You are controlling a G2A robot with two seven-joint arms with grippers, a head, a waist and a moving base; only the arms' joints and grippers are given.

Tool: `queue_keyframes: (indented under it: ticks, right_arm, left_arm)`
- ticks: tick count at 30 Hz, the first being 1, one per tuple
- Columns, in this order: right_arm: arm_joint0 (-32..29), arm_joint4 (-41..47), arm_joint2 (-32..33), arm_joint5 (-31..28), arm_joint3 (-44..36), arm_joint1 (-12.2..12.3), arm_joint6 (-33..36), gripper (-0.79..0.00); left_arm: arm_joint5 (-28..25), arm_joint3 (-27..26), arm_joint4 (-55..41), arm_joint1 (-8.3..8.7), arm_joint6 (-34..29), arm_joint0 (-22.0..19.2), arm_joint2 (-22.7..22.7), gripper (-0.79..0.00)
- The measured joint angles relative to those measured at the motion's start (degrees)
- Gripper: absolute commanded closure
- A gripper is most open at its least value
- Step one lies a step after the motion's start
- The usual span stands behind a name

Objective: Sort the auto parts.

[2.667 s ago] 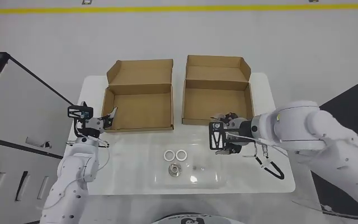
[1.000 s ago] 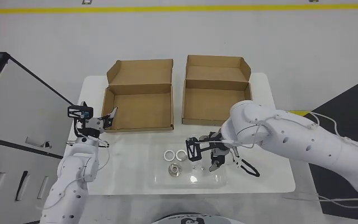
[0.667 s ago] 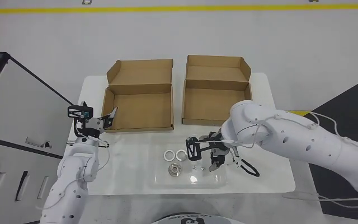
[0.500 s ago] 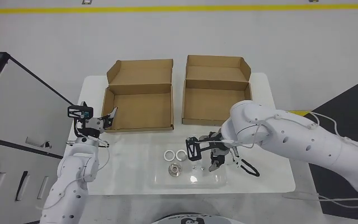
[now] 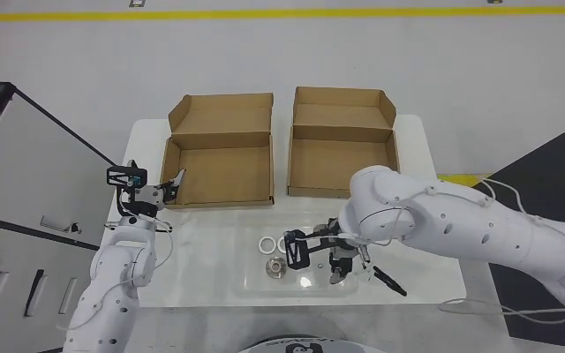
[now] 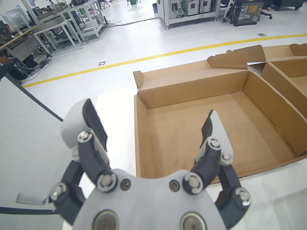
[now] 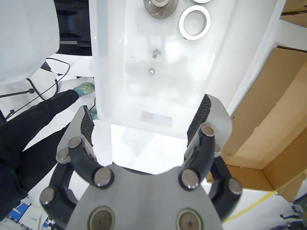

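Note:
A shallow clear tray [image 5: 344, 284] [image 7: 103, 48] at the table's front holds a metal flange [image 5: 276, 266] [image 7: 161, 0], two white rings [image 5: 265, 244] [image 7: 194, 22] and two small nuts [image 7: 156, 53]. My right gripper [image 5: 340, 263] [image 7: 146, 118] hangs open over the tray's right end with nothing between its fingers, a short way from the nuts. My left gripper [image 5: 166, 188] [image 6: 153, 123] is open and empty at the left box's [image 5: 219, 172] [image 6: 211, 125] front left corner.
Two open cardboard boxes stand side by side at the back; the right box [image 5: 340, 163] [image 7: 275, 120] is just behind the tray. Both look empty. Bare white tabletop [image 5: 203, 256] lies left of the tray.
My right arm has swung from the right box's front edge down and left to the tray, then dropped closer over it. The left arm has kept still.

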Motion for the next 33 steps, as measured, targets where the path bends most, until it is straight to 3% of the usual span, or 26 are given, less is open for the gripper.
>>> queue_keyframes:
  ticks: [5, 11, 17, 25, 28, 31, 33]
  right_arm:
    - [-1.12, -0.46, 0.0, 4.29, 1.86, -3.27, 4.31, -0.785]
    - [-3.29, -2.53, 0.0, 5.15, 4.39, -6.13, 5.16, -0.785]
    - [-6.16, -5.85, 0.0, 5.13, 6.17, -7.46, 5.14, -0.785]
    - [-8.36, -9.62, 0.0, 5.13, 7.8, -7.35, 5.14, -0.785]
    - [-9.04, -10.72, 0.0, 5.13, 8.18, -7.27, 5.15, -0.711]
    - [-9.45, -11.17, 0.0, 5.13, 8.45, -7.39, 5.15, -0.57]
    - [-9.68, -11.51, 0.0, 5.13, 8.74, -7.55, 5.15, -0.533]
  left_arm:
    - [0.0, 0.0, 0.0, 0.0, 0.0, 0.0, 0.0, -0.785]
    - [0.0, 0.0, 0.0, 0.0, 0.0, 0.0, 0.0, -0.785]
    - [0.0, 0.0, 0.0, 0.0, 0.0, 0.0, 0.0, -0.785]
    - [0.0, 0.0, 0.0, 0.0, 0.0, 0.0, 0.0, -0.785]
    - [0.0, 0.0, 0.0, 0.0, 0.0, 0.0, 0.0, -0.785]
    - [0.0, 0.0, 0.0, 0.0, 0.0, 0.0, 0.0, -0.785]
    - [0.0, 0.0, 0.0, 0.0, 0.0, 0.0, 0.0, -0.785]
